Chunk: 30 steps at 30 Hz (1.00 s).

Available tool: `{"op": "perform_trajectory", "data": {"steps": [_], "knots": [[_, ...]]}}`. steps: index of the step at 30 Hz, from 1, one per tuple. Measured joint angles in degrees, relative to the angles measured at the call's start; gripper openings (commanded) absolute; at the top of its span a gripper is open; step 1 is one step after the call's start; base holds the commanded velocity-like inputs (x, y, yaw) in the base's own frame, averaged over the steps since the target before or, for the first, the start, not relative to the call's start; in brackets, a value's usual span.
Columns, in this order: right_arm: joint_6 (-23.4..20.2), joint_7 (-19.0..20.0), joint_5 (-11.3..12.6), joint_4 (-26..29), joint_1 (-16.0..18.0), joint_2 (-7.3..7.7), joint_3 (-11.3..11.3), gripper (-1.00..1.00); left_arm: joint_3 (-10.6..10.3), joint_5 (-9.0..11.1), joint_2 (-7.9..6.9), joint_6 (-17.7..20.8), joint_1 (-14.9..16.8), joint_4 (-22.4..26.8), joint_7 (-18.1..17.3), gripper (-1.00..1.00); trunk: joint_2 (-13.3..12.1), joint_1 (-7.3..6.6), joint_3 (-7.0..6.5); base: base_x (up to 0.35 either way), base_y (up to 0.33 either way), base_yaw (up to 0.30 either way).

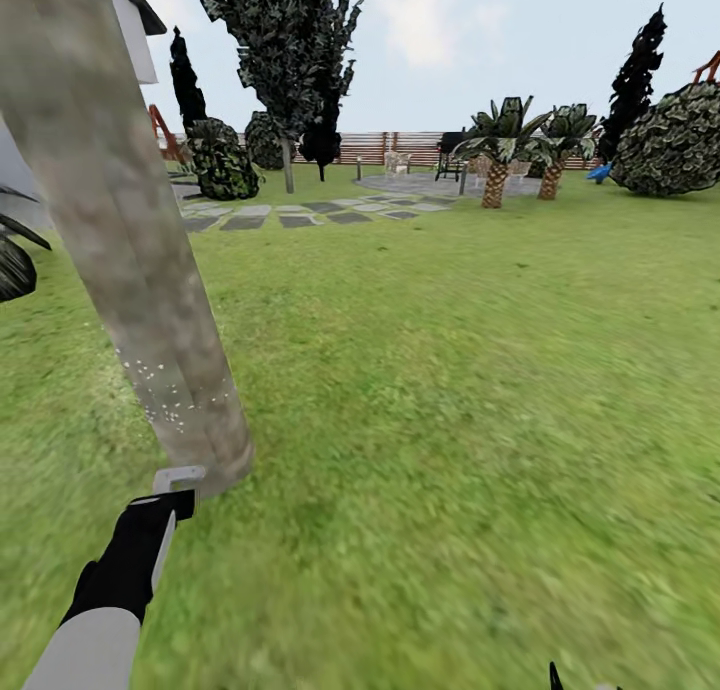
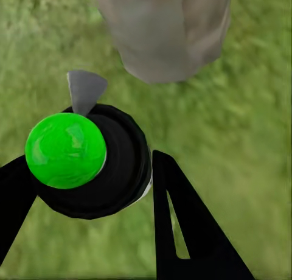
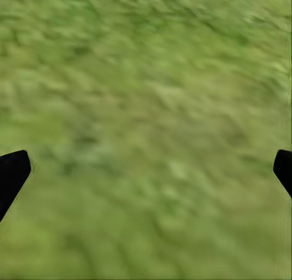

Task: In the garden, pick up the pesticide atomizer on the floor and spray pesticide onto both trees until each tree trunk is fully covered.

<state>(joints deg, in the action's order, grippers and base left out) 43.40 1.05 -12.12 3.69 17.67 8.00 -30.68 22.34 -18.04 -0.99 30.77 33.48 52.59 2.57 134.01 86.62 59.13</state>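
A thick tree trunk of mottled grey-beige bark rises at the left of the head view, with small white specks low on it. My left gripper is shut on the pesticide atomizer, a black body with a green ball top. Its grey nozzle points at the trunk's base, close to the bark. Far back, another tree with a pale trunk stands under dark foliage. My right gripper hangs open over bare grass, and a black tip of it shows at the bottom edge.
Lawn spreads to the right and ahead. Grey paving stones, two small palms, round bushes and a brown slat fence lie far back. A white wall is behind the trunk.
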Motion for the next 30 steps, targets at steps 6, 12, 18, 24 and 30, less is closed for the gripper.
{"op": "perform_trajectory", "data": {"steps": [6,12,18,24,30], "knots": [[0.0,0.0,0.0,0.0,0.0,0.00,0.0,1.00,0.1,0.0,0.02,0.0,0.0,0.1,-0.2,-1.00,0.0,0.00,0.00,0.000,-0.025,0.279],[0.0,0.0,0.0,0.0,0.0,0.00,0.0,1.00,0.2,0.0,0.02,0.0,0.0,0.3,0.0,-1.00,0.0,0.00,0.00,0.000,-0.252,0.279],[0.0,0.0,0.0,0.1,0.0,0.10,0.0,1.00,0.3,0.1,0.09,0.0,0.0,0.6,0.4,-1.00,0.0,0.00,0.00,0.062,-0.268,0.184],[0.0,0.1,-0.1,0.1,0.0,0.18,0.0,1.00,0.3,0.1,0.19,0.0,0.0,0.4,0.4,-1.00,0.0,0.00,0.00,0.197,-0.225,0.005],[0.0,0.0,-0.1,0.1,0.0,0.18,0.0,1.00,0.3,0.0,0.19,0.0,0.0,0.2,0.4,-1.00,0.0,0.00,0.00,0.239,-0.189,0.000]]}}
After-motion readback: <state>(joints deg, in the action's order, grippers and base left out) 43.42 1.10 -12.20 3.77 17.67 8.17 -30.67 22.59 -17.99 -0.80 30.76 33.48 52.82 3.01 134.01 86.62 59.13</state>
